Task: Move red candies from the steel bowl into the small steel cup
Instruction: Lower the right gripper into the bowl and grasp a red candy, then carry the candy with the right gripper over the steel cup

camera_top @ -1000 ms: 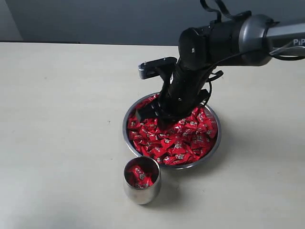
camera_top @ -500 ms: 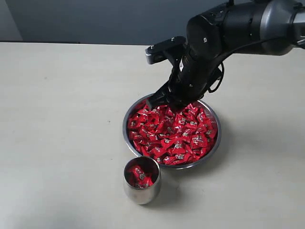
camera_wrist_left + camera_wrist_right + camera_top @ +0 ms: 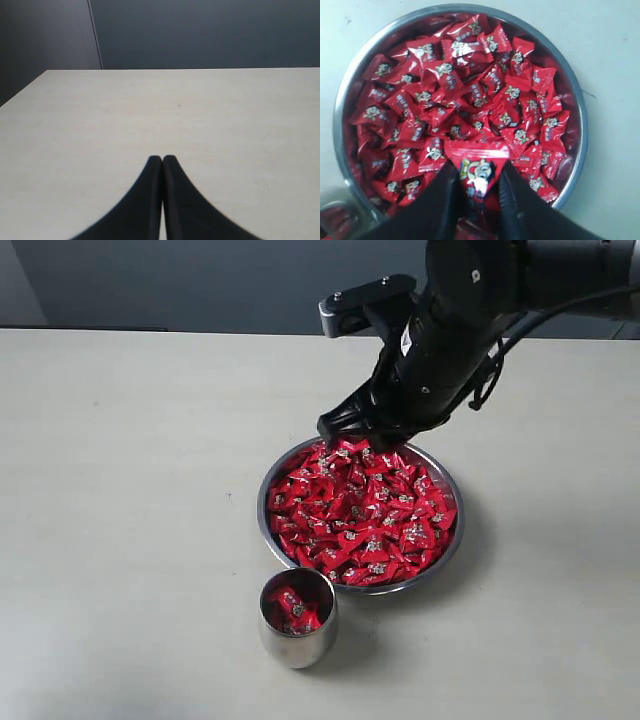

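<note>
- Since a second ago the right gripper has come up out of the bowl. It was down among the candies and now hangs well above the heap.
- The bowl and the cup sit where they did on the table.
- Bowl: wide, shallow, shiny steel. It is filled almost to the rim with candies lying every which way. In the right wrist view the heap covers the whole bottom inside the thin grey rim.
- Cup: it stands upright just beside the bowl's near rim; whether the two touch I cannot tell. A few candies lie in it, well below its lip.
- Right gripper: the jaws are partly closed, and the two black fingers pinch the held candy by its sides. It is lifted clear above the heap in the bowl.
- The held candy has a glossy red wrapper with a crimped flat end and a small silver-white mark at its middle, like the rest.
- Left gripper: the fingertips are pressed together with nothing between them, over bare table.
</note>
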